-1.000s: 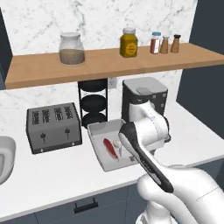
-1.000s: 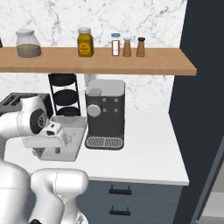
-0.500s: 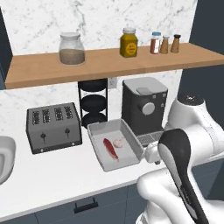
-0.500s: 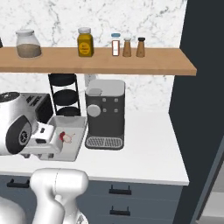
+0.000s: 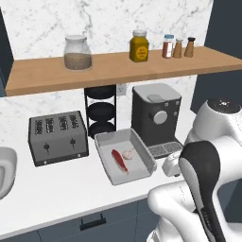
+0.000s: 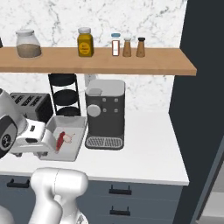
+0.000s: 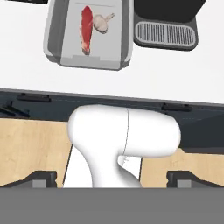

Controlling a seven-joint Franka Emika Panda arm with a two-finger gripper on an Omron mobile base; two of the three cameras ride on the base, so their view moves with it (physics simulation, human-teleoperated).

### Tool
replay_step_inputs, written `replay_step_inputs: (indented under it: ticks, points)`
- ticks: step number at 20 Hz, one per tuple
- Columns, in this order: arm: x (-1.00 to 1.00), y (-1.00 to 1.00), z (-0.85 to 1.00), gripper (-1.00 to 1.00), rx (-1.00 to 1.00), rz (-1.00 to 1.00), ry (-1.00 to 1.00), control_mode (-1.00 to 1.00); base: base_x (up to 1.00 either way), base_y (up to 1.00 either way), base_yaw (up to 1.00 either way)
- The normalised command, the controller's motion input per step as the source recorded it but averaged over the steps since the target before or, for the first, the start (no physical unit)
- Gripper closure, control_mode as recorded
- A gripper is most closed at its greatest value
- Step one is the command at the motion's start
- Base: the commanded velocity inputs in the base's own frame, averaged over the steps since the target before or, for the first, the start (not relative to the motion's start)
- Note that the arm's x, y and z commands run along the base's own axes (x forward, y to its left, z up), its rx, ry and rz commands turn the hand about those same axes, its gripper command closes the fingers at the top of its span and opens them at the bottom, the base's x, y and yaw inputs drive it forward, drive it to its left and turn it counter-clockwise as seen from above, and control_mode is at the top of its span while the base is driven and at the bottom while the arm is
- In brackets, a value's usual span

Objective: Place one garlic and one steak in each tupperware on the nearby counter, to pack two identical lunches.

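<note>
On the white counter (image 5: 61,186), the grey tupperware (image 7: 57,39) lies ahead of the wide-open, empty gripper (image 7: 111,177), already holding red steak (image 7: 86,27) beside garlic (image 7: 102,22): one lunch apparently packed.

One steak (image 5: 119,160), one garlic (image 5: 128,154), one tupperware (image 5: 108,174).

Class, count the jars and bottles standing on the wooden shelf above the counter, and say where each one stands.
5. On the wooden shelf: a glass jar at its left, an amber jar in the middle, then three small shakers in a row at the right. None seem hidden.
</note>
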Motion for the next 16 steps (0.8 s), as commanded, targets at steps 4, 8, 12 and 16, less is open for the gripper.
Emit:
replay_step_inputs:
  ticks: [4,8,12,16]
  points:
    - [-0.18,-0.04,0.00,-1.00,0.00,-0.02,-0.01,1.00,-0.47,-0.25,-0.11]
    - [0.00,0.00,0.00,-1.00,0.00,0.00,0.00,1.00,-0.96,-0.60,-0.35]
    - [0.00,0.00,0.00,-1.00,0.00,0.00,0.00,1.00,-0.53,-0.82,-0.36]
    - [0.00,0.00,0.00,-1.00,0.00,0.00,0.00,1.00,-0.02,-1.00,-0.40]
